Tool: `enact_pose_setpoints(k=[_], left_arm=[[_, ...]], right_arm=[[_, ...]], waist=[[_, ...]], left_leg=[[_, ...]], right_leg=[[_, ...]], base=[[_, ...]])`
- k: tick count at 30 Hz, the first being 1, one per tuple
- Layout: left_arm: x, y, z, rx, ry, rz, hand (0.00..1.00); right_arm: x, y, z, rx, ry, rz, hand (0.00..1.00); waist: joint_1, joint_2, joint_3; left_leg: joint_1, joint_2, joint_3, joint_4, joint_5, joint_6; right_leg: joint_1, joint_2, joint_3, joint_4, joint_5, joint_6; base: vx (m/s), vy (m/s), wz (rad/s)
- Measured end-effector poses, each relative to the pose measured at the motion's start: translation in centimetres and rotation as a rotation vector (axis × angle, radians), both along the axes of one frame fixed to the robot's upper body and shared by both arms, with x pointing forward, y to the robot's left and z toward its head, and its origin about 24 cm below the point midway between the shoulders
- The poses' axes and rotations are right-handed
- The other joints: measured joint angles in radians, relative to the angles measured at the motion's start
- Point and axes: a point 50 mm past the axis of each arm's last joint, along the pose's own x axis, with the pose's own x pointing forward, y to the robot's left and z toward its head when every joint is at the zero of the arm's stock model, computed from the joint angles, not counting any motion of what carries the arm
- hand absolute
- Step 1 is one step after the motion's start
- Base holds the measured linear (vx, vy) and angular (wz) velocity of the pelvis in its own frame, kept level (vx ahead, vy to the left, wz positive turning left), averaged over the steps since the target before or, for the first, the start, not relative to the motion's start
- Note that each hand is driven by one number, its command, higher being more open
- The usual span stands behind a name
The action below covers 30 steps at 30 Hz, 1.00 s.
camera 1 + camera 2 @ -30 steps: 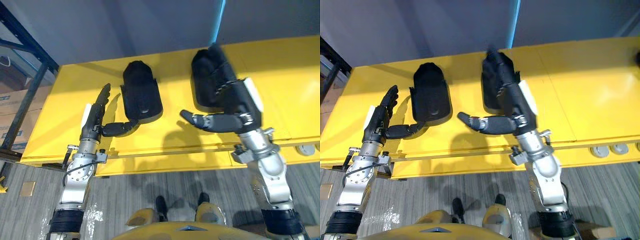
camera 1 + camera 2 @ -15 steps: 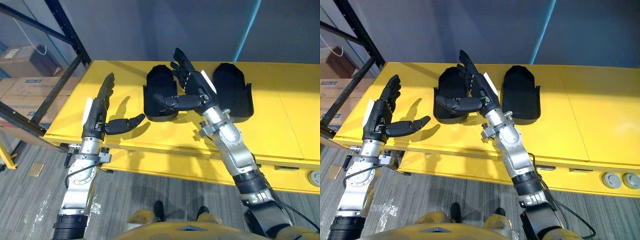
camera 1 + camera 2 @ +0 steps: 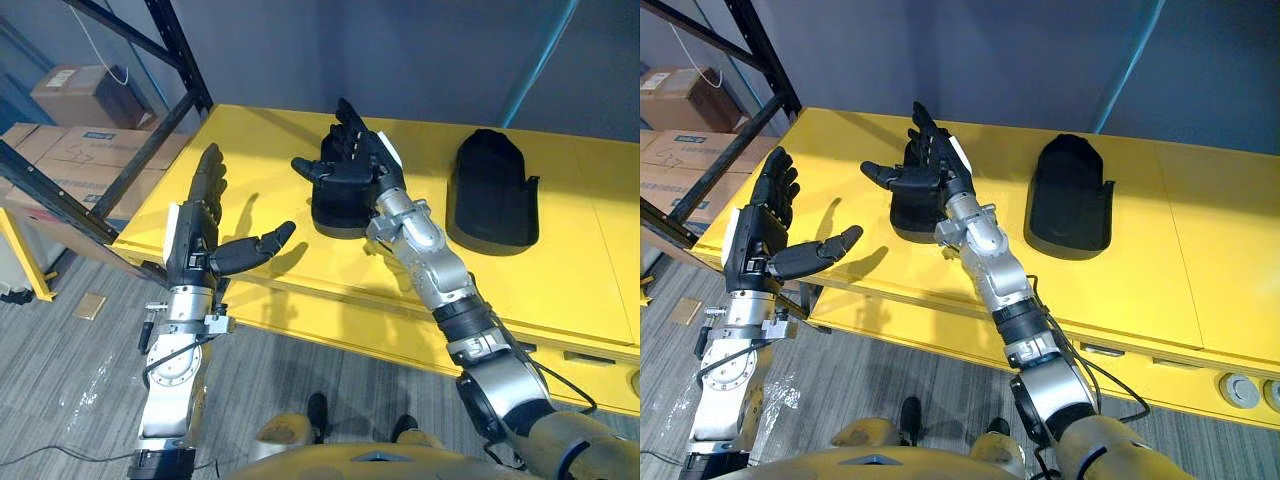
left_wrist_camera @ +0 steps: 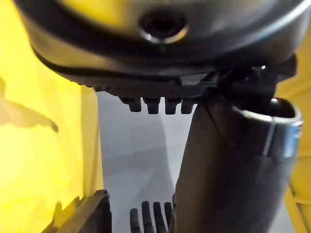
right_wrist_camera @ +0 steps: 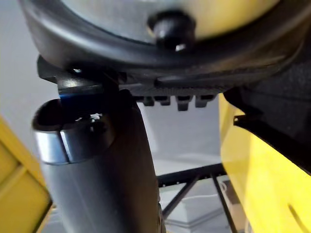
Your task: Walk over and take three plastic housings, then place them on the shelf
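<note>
Now, left robot hand: is hovering open, fingers straight, by the yellow worktop's front-left corner, holding nothing.
Right robot hand: is spreading open over the left housing; cannot tell whether touching.
Right housing: is lying flat on the worktop, well apart.

Right hand: I see its dark bulk across the top edge.
Fingers: a short row of tips pointing straight out, curled round nothing.
Thumb: thick and dark with a silver band, standing out close to the lens.
Black plastic housing: just beside the fingers, lying on the surface. I cannot tell whether the hand touches it.
Surface: yellow, running under the housing.
Rack struts: dark bars crossing past the fingers, against pale grey.
</note>
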Motion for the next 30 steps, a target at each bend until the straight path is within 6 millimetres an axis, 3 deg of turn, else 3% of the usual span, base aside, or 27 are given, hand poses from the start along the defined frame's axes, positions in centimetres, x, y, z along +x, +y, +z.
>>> enact_pose_setpoints(k=[9,16,25,30], left_arm=[[-0.5,-1.0,-0.5,-0.109,0.009,0.02,1.0],[-0.5,-1.3,-0.9,-0.142,0.031,0.047,1.0],[-0.6,-1.7,-1.1,-0.185,0.04,0.05,1.0],[-0.6,-2.2,-1.2,-0.213,0.046,0.038,1.0]], right_arm=[[0.7,1.4,-0.6,0.03,0.151,-0.119,1.0],[1.0,1.7,-0.3,0.033,0.202,-0.249,1.0],[0.8,2.1,-0.6,0.059,0.235,-0.328,1.0],[0.9,2.2,-1.6,0.054,0.286,-0.368,1.0]], waist=[[0.003,0.005,0.003],[0.011,0.024,0.014],[0.017,0.025,0.014],[0.019,0.027,0.016]], left_leg=[[0.001,0.0,-0.007,0.0,0.0,0.0],[0.004,0.0,-0.008,-0.004,0.003,-0.002],[0.004,0.001,-0.012,-0.006,0.003,-0.003],[0.003,0.001,-0.014,-0.008,0.005,-0.004]], right_leg=[[0.002,-0.001,-0.007,0.004,-0.005,-0.006],[0.003,-0.001,-0.008,0.007,-0.007,-0.007],[0.001,-0.001,-0.012,0.014,-0.013,-0.012],[-0.002,-0.002,-0.015,0.02,-0.016,-0.013]], base=[[0.0,-0.001,0.0],[0.0,0.0,0.0],[0.0,0.0,0.0],[0.0,0.0,0.0]])
